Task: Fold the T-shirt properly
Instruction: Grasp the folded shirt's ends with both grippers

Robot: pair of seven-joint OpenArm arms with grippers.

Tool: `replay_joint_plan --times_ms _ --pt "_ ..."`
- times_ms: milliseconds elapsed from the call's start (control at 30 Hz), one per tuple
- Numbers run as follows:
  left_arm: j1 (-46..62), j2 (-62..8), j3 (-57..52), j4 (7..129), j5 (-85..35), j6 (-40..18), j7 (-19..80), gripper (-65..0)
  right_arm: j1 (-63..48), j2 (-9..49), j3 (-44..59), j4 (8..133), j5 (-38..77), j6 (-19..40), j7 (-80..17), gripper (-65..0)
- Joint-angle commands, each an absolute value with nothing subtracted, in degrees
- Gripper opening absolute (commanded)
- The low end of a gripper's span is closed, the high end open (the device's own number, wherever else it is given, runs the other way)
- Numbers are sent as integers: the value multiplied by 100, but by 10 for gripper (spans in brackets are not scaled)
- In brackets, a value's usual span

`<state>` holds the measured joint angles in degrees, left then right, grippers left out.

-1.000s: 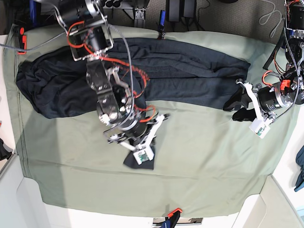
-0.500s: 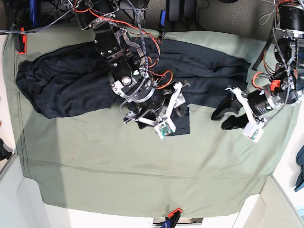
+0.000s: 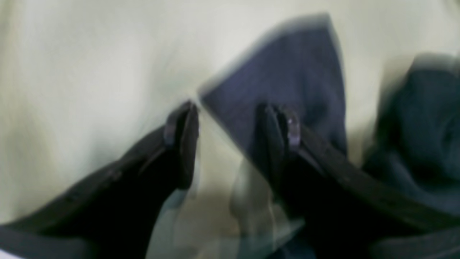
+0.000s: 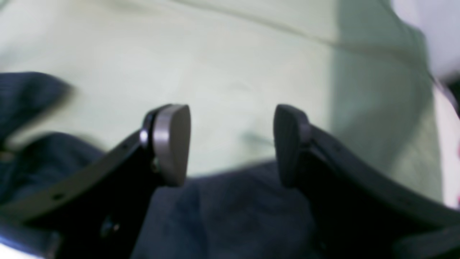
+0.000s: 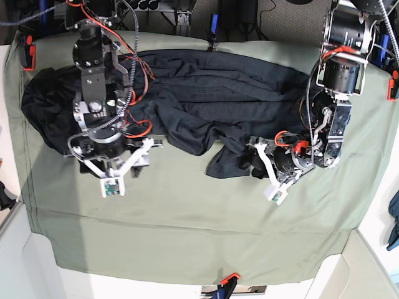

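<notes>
No legible text, labels, brand marks, numbers or signs appear in any view. Both wrist views are blurred; the base view shows no readable marking on any surface.

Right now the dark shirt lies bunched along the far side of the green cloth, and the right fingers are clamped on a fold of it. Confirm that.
Wrong on the grip. In the right wrist view the right fingers stand apart with only green cloth between them; the shirt lies below, unheld. The rest holds.
</notes>
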<state>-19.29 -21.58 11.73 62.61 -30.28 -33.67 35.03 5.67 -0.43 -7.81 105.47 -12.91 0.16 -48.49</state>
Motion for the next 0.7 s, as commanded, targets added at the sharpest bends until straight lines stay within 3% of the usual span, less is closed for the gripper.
replay_joint_plan --times_ms 0,233,300,400,433,567,667 --pt "-2099 -2150 1146 6178 -3015 -3345 3483 -314 593 8 -642 10755 -1291 -30 -4716 -283" --pt "-2043 -1752 1164 6099 -3006 -3369 3667 -318 -25 257 51 11056 -969 -30 -4648 -283" --pt "-2014 -1673 1168 6101 -2971 -3380 3662 -403 -143 257 123 11150 -961 -30 -4648 -283" --pt "-2018 -1688 1166 6130 -2950 -3385 3660 -631 -176 257 128 11198 -963 -30 -4650 -283" --pt "-2018 -1721 1166 6193 -2950 -3387 3673 -650 -172 257 128 11198 -963 -30 -4648 -283" --pt "-2014 -2086 1155 6879 -3249 -3435 4252 -650 -163 355 128 11198 -941 -30 -4644 -283" --pt "-1959 -2633 1155 7822 -4115 -3857 4676 -650 -163 497 128 11198 -941 -32 -4628 -283"
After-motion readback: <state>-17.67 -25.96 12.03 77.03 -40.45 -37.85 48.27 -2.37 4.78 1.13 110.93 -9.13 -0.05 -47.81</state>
